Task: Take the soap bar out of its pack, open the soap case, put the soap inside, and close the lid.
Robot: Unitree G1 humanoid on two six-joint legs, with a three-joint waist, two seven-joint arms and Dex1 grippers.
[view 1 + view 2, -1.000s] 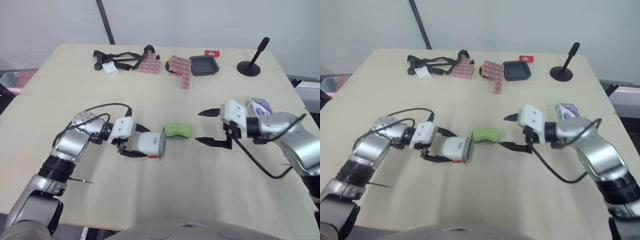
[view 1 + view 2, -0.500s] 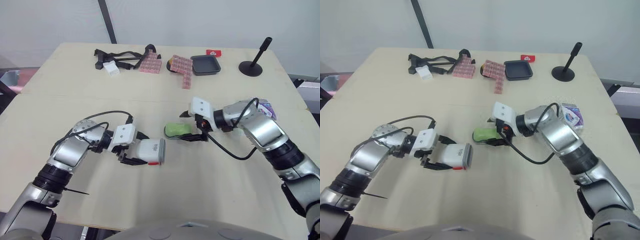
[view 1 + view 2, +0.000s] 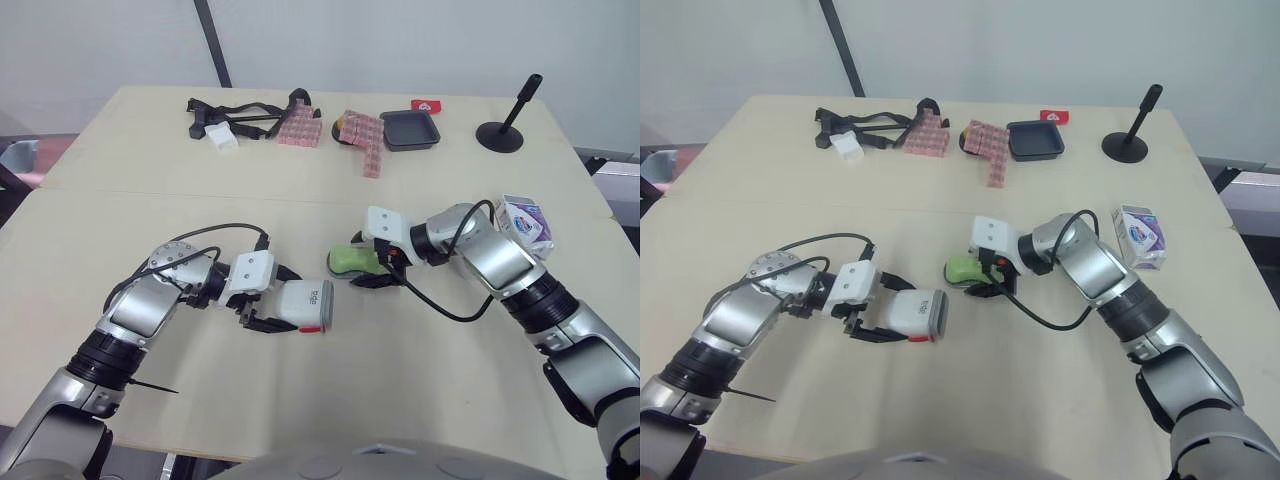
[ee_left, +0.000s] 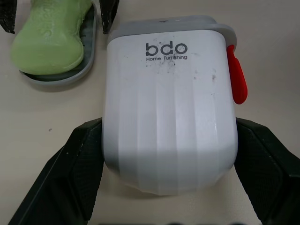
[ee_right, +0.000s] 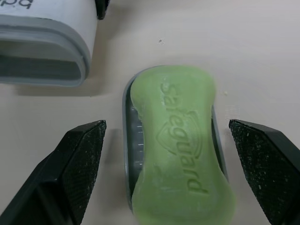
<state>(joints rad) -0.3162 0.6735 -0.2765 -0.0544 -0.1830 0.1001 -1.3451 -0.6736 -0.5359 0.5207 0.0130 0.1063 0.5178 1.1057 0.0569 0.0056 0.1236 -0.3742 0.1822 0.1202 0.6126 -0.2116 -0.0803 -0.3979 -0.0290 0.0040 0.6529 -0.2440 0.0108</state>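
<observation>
A green soap bar [image 3: 350,260] lies on a grey inner tray [image 5: 127,140] near the table's middle. My right gripper [image 3: 366,263] is open, one black finger [image 5: 79,154] on each side of the soap, neither pressing it. Just left of the soap, my left gripper [image 3: 284,300] is shut on the white soap case cover [image 4: 168,117], which has a grey rim and a red tab [image 4: 238,80]. The cover's open end faces the soap. The soap's pack [image 3: 524,218], a white and purple box, lies at the table's right edge.
Along the far edge lie black straps [image 3: 240,112], pink packets [image 3: 366,135], a black dish [image 3: 408,130] and a black stand [image 3: 503,130]. Cables loop beside both wrists.
My right gripper has swung left from beside the pack and now straddles the soap. The left gripper has drawn the cover slightly toward me, away from the soap tray.
</observation>
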